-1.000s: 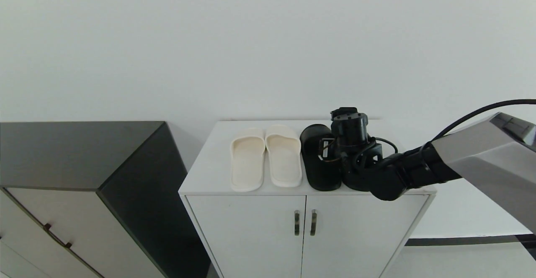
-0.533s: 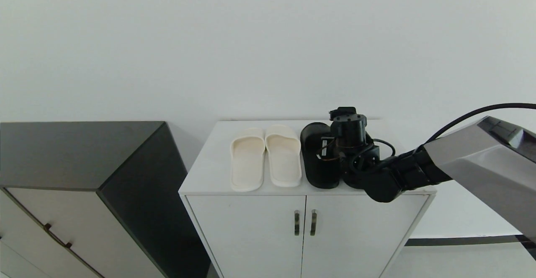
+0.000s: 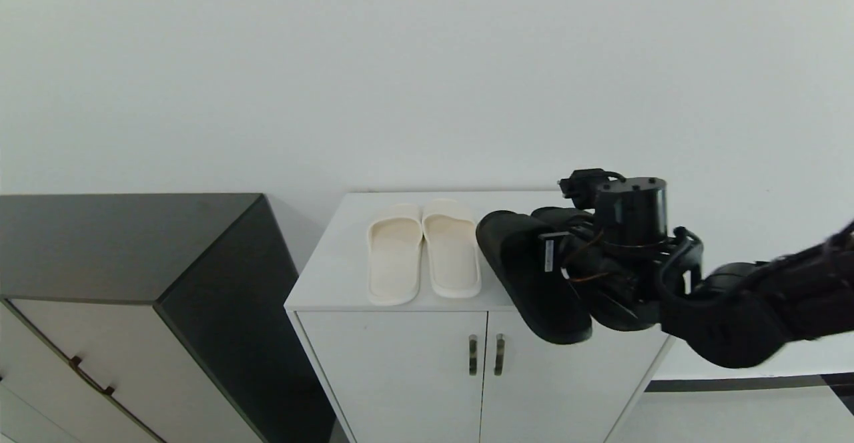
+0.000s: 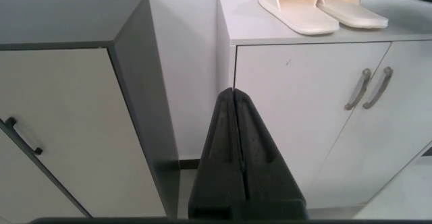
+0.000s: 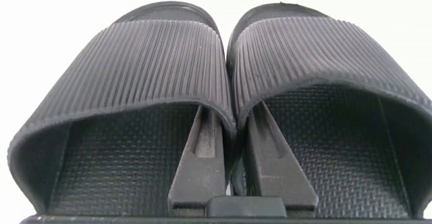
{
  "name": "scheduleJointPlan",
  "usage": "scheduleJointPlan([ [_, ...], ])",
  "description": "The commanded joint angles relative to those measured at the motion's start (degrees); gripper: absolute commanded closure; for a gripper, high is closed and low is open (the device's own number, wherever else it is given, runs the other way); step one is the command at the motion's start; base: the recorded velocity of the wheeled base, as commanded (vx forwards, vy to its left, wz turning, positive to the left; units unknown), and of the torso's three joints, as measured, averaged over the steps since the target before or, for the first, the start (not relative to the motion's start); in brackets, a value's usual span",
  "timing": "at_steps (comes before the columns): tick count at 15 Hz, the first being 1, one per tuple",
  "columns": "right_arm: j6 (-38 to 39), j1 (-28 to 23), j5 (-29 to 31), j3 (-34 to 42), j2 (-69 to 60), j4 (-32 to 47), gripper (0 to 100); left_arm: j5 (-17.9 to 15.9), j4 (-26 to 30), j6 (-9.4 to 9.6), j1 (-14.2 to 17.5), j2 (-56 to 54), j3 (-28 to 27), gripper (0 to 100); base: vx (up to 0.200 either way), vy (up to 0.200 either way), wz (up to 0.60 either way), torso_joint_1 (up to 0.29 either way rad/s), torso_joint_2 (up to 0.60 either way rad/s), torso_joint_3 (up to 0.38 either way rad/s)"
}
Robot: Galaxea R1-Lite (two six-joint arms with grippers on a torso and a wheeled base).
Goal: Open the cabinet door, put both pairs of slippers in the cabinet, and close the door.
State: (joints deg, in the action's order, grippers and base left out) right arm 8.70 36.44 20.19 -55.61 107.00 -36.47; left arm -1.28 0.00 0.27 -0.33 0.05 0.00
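**Black pair pinched by the inner strap walls, doors not yet opened**

The right gripper (image 5: 229, 119) is pinching the black slippers (image 5: 155, 69) as one bundle. One of its fingers (image 5: 197, 160) is sitting inside each strap tunnel, and the two are squeezing the neighbouring inner walls together. In the head view the right gripper (image 3: 567, 259) is holding the pair (image 3: 534, 276) tilted, heels dipping past the front edge of the white cabinet (image 3: 400, 376), in front of its right door.

The left gripper (image 4: 239, 156) is hanging low with its fingers pressed together and nothing between them, facing the gap between the dark cabinet (image 4: 67, 82) and the white one.

The slippers are looking like moulded foam slides. I judge them light, springy and a little compressible, with ribbed straps and pebbled footbeds that should be giving the pads good friction. Breakage is no worry. The likelier trouble is that a pair held only by its middle walls may be splaying or twisting when swung. The strap arch seems the soundest hold, being the one part a finger can hook under.

The cream slippers (image 3: 423, 249) are lying side by side on the cabinet top, toes toward the wall, and should be handling the same way. Both doors are closed, their door handles (image 3: 486, 355) meeting at the centre seam.

No writing is readable on either pair. A small white tag (image 3: 549, 255) is showing on the right gripper, too small to make out.
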Motion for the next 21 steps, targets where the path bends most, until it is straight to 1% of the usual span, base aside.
scheduleJointPlan([
  [1, -0.4, 2.3, -13.9, 13.1, -17.3, 1.7, 100, 0.0, 0.0, 0.00, 0.0, 0.0, 0.0, 100, 0.000, 0.000, 0.00, 0.000, 0.00, 0.000],
  [2, -0.4, 4.0, -18.4, 15.0, -19.5, 3.2, 100, 0.0, 0.0, 0.00, 0.0, 0.0, 0.0, 100, 0.000, 0.000, 0.00, 0.000, 0.00, 0.000],
  [3, -0.4, 5.3, -20.9, 16.4, -21.0, 4.4, 100, 0.0, 0.0, 0.00, 0.0, 0.0, 0.0, 100, 0.000, 0.000, 0.00, 0.000, 0.00, 0.000],
  [5, -0.4, 7.7, -21.2, 16.9, -21.7, 4.6, 100, 0.0, 0.0, 0.00, 0.0, 0.0, 0.0, 100, 0.000, 0.000, 0.00, 0.000, 0.00, 0.000],
  [7, -1.2, 8.2, -21.2, 18.3, -21.7, 4.4, 100, 0.0, 0.0, 0.00, 0.0, 0.0, 0.0, 100, 0.000, 0.000, 0.00, 0.000, 0.00, 0.000],
  [12, -2.1, 7.9, -21.3, 19.4, -21.6, 4.2, 100, 0.0, 0.0, -0.09, 0.0, 0.0, 0.0, 100, -0.200, 0.000, 0.00, 0.008, 0.00, 0.002],
  [14, -4.4, 7.8, -21.0, 20.5, -21.5, 4.2, 100, 0.0, 0.0, -0.09, 0.0, 0.0, 0.0, 100, -0.200, 0.000, 0.00, -0.007, 0.00, 0.002],
  [15, -5.4, 7.7, -21.1, 21.0, -21.6, 4.1, 100, 0.0, 0.0, -0.09, 0.0, 0.0, 0.0, 100, 0.000, 0.000, 0.00, 0.000, 0.00, 0.000],
  [21, -5.4, 7.3, -21.3, 21.6, -21.7, 4.1, 100, 0.0, 0.0, -0.18, 0.1, 0.0, 0.0, 100, 0.000, 0.000, 0.00, 0.000, 0.00, 0.000],
])
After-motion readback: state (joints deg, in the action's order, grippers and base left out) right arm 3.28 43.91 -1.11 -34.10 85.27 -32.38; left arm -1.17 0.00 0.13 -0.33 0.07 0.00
